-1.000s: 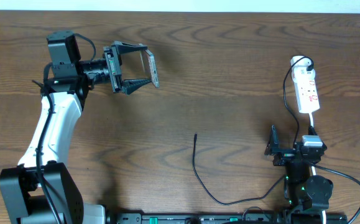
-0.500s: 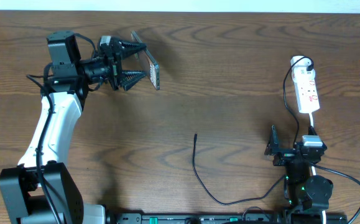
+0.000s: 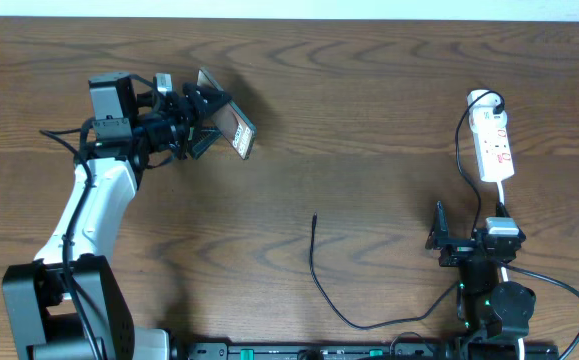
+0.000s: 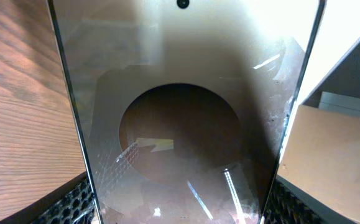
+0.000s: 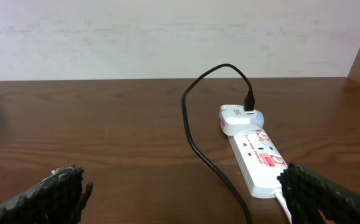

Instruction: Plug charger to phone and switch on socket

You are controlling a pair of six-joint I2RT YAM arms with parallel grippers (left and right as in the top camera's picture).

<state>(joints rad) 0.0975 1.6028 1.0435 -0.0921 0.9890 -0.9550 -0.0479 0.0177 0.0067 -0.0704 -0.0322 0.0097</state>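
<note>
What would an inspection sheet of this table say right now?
Surface: brown wooden table, bare grain.
Job's things: phone held tilted; charger tip lying free on table; socket on right side, white plug in it.
Clutter: nothing seen.
Grippers: left jaws shut on phone; right jaws open, empty.
Cables: charger curves loose; black lead enters white plug.
Surroundings: pale wall behind table.

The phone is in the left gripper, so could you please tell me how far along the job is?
Done: the left gripper has the phone gripped, off the table. In hand: holding it tilted. Left: the charger lies loose on the table, its tip not in the phone, and the socket awaits switching; the open right gripper holds nothing.
</note>
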